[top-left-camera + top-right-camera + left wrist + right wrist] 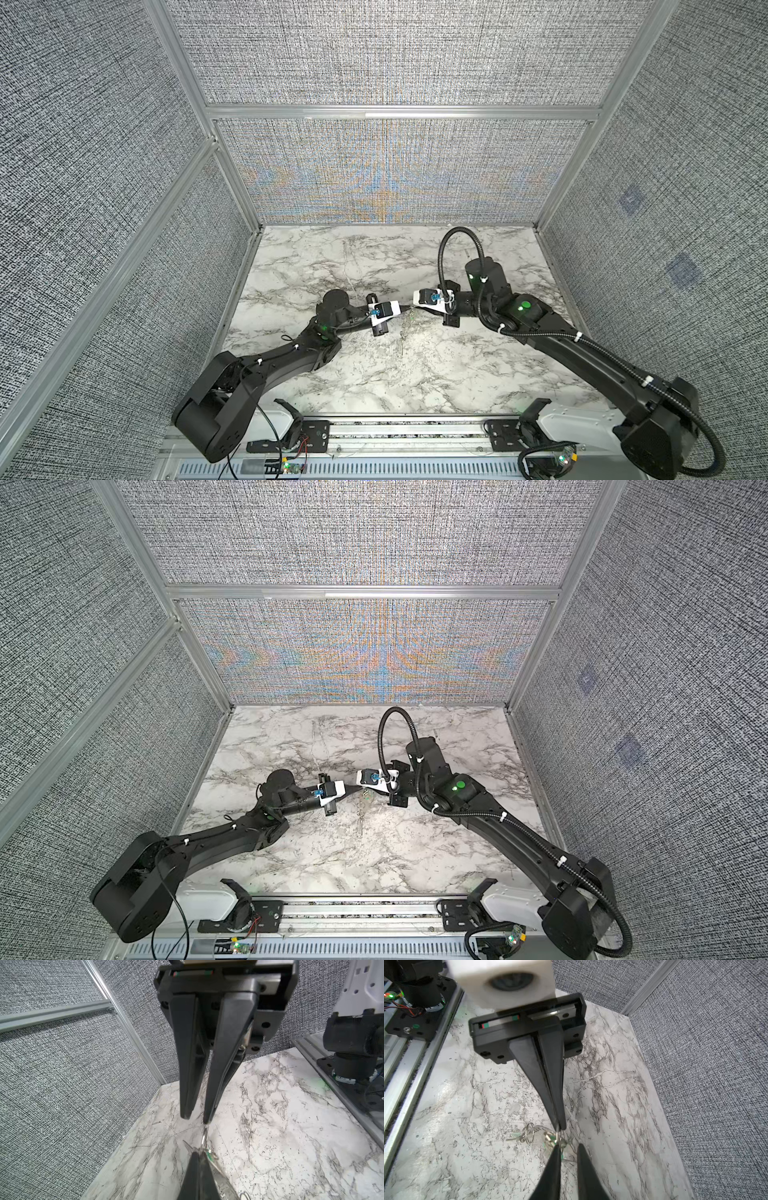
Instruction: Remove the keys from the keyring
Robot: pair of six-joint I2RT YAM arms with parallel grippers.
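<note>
1. Keys (548,1138), one green-tagged, sit bunched between both grippers, mid-table (374,374).
2. I see the left gripper (560,1126) pressed together, pinching the thin wire keyring (204,1136).
3. Right gripper (568,1146): its fingers are slightly apart with nothing between them, and one tip touches the keyring.
4. I can't tell whether they clear the table.

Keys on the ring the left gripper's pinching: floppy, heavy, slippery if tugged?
Likely floppy: the keys hang loose off the thin wire keyring that the left gripper pinches, so they may swing. Probably light: small, thin. Bare metal looks slippery, and only the fingertips hold it.
</note>
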